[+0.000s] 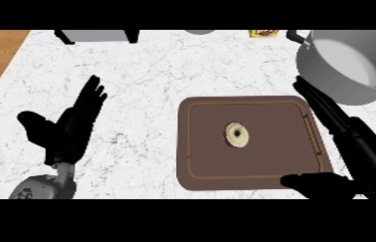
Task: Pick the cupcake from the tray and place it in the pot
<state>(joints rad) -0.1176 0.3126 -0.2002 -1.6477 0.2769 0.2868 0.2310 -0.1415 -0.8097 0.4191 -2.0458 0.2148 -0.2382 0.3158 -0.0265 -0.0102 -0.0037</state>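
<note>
Cupcake point(237, 135) centred on tray point(213, 159), pot point(327, 81) beyond, right hand point(358, 151) alongside

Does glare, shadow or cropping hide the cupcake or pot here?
Head view: light is even, no glare on the tray; the cupcake shows plainly at its middle; the pot is cut off by the right edge, its inside shading from white to grey.
</note>
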